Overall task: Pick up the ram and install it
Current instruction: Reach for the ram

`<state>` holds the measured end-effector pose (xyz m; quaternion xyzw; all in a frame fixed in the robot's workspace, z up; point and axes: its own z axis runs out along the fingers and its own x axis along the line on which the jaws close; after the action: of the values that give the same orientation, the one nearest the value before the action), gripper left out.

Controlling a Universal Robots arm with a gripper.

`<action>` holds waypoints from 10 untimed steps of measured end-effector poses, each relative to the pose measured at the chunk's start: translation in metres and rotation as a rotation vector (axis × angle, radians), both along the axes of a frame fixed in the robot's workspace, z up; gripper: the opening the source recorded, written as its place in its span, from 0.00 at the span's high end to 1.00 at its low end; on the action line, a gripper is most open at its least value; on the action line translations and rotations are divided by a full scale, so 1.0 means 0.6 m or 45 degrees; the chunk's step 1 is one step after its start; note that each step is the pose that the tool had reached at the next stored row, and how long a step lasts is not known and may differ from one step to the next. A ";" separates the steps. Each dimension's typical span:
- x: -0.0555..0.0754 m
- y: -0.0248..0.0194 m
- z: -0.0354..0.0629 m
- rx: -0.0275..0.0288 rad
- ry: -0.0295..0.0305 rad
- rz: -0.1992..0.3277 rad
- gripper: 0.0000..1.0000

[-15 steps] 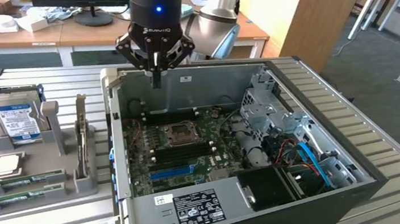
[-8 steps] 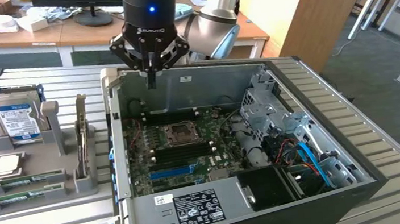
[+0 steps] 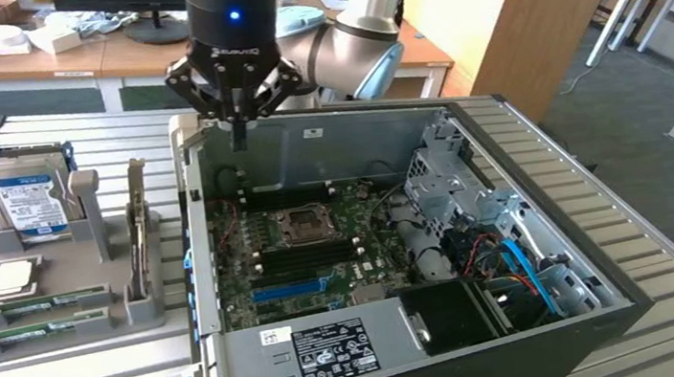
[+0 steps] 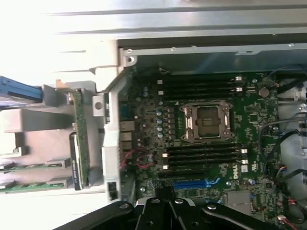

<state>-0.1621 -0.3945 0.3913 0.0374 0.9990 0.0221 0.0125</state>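
Fingers pressed together, nothing pinched between them. The gripper hangs at upper centre of the exterior frame, tips over the back corner of the open computer case, near its rim.

The ram lies flat in the grey holder at lower left of the frame, well apart from the gripper and untouched. A second green stick lies just below it. The hard drive stands upright further up the holder, and the processor chip sits between drive and sticks.

Inside the case, the empty memory slots run across mid-frame, just below the open CPU socket.

Hazards as we judge them:
- Closed fingers reaching the stick would push it, not take it.
- The ram is thin and sits low in its groove; an off-centre pinch could tilt it or drag the holder.
- A tilted stick may jam in the slot or stress the board.
- The socket lies close by; a stray tip there risks damage.
- The case rim could catch the wrist.
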 end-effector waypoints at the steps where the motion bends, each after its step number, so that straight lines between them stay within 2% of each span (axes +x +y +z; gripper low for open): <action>1: -0.005 0.0004 0.000 0.0001 -0.0001 0.000 0.90; 10: -0.047 0.0050 -0.002 0.0000 0.0001 0.000 0.90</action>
<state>-0.1902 -0.3915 0.3898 0.0375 0.9990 0.0221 0.0125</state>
